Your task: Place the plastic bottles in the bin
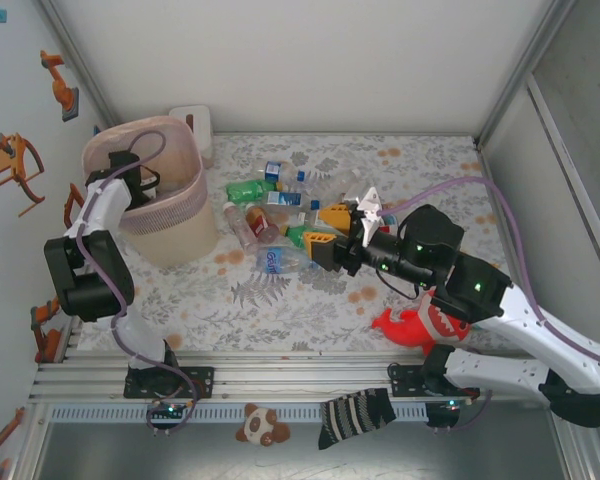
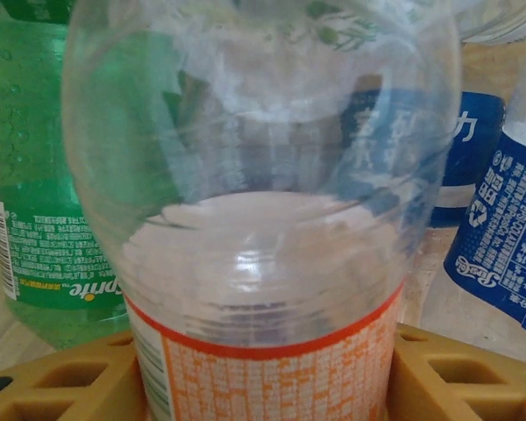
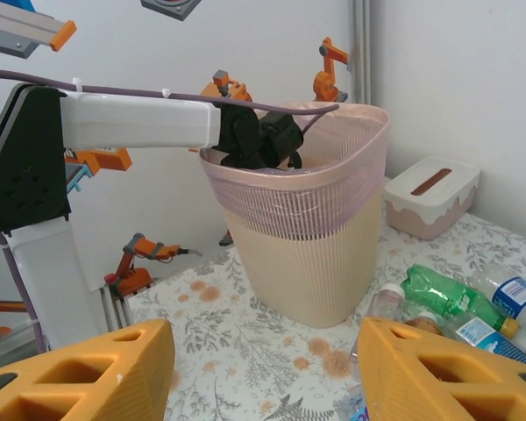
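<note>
The bin (image 1: 170,240) stands at the back left, pale pink above and cream below. My left gripper (image 1: 140,182) reaches down inside it. In the left wrist view its yellow fingers (image 2: 61,386) press both sides of a clear bottle with an orange label (image 2: 272,263). A green bottle (image 2: 44,228) and blue-labelled bottles (image 2: 508,237) lie around it. More plastic bottles (image 1: 280,210) lie in a pile right of the bin. My right gripper (image 1: 325,228) hovers over that pile, open and empty (image 3: 263,377). It faces the bin (image 3: 307,254) and the left gripper (image 3: 259,140).
A small white box with a brown slot (image 1: 192,125) sits behind the bin. A red plush toy (image 1: 420,325) lies under my right arm near the front. A striped sock (image 1: 355,415) and a small plush animal (image 1: 262,425) rest by the arm bases.
</note>
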You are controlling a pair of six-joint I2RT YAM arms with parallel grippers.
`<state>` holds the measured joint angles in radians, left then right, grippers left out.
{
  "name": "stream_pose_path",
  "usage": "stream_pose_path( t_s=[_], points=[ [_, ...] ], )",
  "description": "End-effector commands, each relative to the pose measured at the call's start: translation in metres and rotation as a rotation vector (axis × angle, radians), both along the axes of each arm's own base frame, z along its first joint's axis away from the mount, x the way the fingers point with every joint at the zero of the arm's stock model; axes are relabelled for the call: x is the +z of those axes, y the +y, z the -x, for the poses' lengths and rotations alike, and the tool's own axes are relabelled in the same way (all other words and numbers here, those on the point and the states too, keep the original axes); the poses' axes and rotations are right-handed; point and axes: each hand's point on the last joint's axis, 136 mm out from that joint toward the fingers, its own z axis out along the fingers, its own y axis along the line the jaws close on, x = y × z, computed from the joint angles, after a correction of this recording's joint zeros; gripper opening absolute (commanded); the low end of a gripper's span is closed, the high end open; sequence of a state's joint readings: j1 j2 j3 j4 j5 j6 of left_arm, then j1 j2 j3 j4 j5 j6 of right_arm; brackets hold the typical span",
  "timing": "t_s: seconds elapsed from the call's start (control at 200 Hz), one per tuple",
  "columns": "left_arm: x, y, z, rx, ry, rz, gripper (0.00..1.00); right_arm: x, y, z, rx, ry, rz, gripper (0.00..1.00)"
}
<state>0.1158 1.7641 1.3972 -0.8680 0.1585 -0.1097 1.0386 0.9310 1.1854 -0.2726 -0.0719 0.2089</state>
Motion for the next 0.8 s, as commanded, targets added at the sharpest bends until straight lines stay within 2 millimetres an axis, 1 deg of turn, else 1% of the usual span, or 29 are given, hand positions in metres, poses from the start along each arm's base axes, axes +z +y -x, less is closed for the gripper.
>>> stream_pose_path(
  t_s=[0.0, 0.06, 0.17, 0.396, 0.681, 0.791],
  points=[
    [-0.001, -0.005, 0.007, -0.009, 0.018, 0.014, 0.64, 0.014, -0.004, -0.003, -0.026, -0.023, -0.013, 0.57],
    [0.004, -0.005, 0.006, -0.009, -0.001, 0.011, 0.67, 0.012, -0.003, -0.006, -0.037, -0.019, -0.003, 0.57],
    [0.019, -0.005, 0.001, -0.008, -0.042, 0.014, 0.7, 0.007, -0.005, -0.01, -0.062, -0.017, 0.026, 0.57],
    [0.054, -0.008, -0.005, -0.011, -0.136, 0.024, 0.71, -0.007, -0.009, -0.019, -0.111, -0.024, 0.108, 0.57],
    [0.096, -0.008, -0.004, -0.014, -0.227, 0.011, 0.73, -0.022, -0.012, -0.026, -0.137, -0.056, 0.213, 0.57],
    [0.107, -0.009, -0.003, -0.017, -0.253, 0.015, 0.73, -0.029, -0.011, -0.028, -0.132, -0.07, 0.254, 0.57]
  ],
)
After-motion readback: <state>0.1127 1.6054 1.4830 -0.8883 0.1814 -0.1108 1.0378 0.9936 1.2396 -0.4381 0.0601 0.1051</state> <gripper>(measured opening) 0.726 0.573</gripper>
